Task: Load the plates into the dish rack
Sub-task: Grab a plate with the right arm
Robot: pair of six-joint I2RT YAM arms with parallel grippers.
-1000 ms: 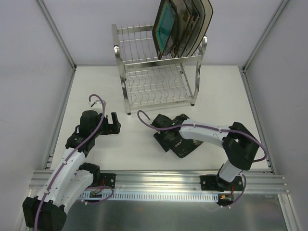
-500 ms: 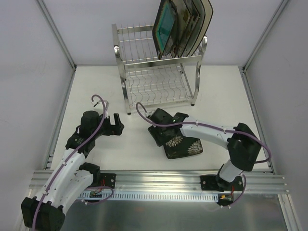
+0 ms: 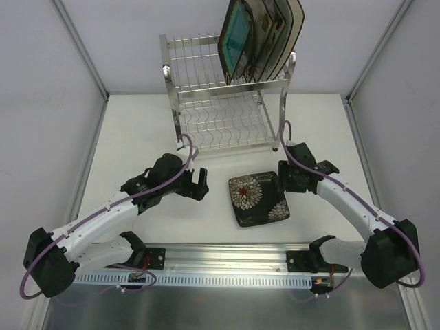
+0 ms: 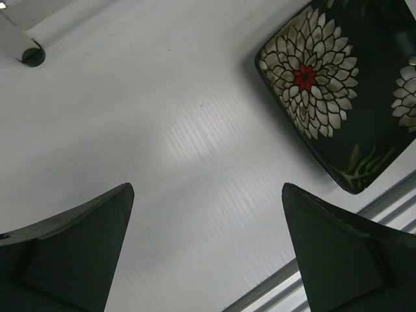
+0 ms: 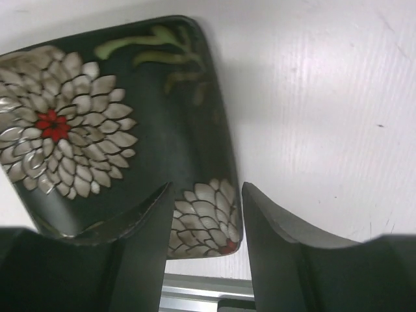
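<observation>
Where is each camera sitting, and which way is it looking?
Top camera: up high behind the arms, looking down at the table, the rack and the flowered plate; both arms show.
Left wrist camera: on the left arm, looking down at bare table and the plate's corner; its wide-open jaws show.
Right wrist camera: on the right arm, looking down at the plate's edge; its parted jaws show.
Shared: all three see the flowered plate.

Dish rack: bright chrome-plated metal wire, mirror-shiny. Flowered plate: smooth glazed ceramic, glossy dark ground; surface: matt white sheet with fine parallel ribbing. Left tool: fingers of matt black plastic.
</observation>
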